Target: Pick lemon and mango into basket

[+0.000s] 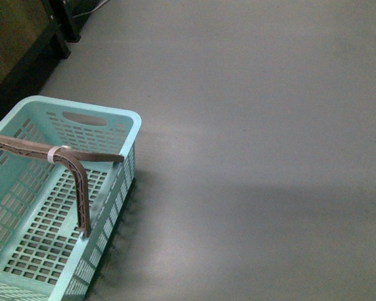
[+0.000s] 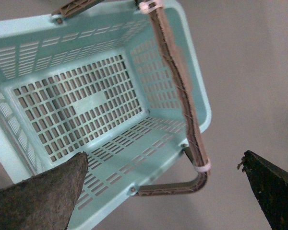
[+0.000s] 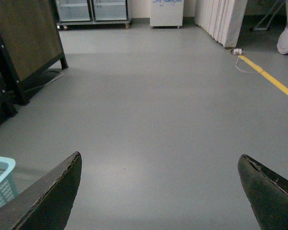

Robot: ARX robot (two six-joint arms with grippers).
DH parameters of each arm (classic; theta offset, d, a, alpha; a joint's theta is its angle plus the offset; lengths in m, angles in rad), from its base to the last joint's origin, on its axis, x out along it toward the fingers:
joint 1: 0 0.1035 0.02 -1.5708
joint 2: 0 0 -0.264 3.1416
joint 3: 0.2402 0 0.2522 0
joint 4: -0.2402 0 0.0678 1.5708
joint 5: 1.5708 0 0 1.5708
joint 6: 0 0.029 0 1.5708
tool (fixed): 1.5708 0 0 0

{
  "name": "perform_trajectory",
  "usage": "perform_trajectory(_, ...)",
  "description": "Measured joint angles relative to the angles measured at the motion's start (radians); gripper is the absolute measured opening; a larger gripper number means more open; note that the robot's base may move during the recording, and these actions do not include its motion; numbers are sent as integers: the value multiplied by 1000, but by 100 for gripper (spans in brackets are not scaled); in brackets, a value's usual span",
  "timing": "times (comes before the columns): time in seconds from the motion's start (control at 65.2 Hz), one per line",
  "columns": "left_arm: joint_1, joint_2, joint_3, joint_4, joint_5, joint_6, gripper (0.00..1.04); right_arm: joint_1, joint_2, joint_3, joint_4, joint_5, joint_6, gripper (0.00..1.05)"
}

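The left gripper (image 2: 163, 158) is hovering above the basket (image 1: 130, 125), jaws spread and holding nothing, probably waiting there as the drop point. The right gripper (image 3: 159, 157) is facing bare floor (image 3: 158, 96), jaws likewise spread. The basket is sitting near left and holding nothing. Neither lemon nor mango is showing in any view.
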Motion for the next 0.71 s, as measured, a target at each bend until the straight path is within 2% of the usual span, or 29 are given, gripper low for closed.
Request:
perform_trajectory(0.092, -19, 234, 43, 148, -33, -24, 98, 0, 0, 0, 0, 0, 0, 96)
perform_trajectory(0.23, -71, 513, 148, 269, -70, -71, 98, 0, 0, 0, 0, 0, 0, 96)
perform_trajectory(0.46, -181, 760, 306, 334, -109, -158, 98, 0, 0, 0, 0, 0, 0, 96)
perform_trajectory(0.705, -256, 885, 441, 358, -115, -229, 98, 0, 0, 0, 0, 0, 0, 96)
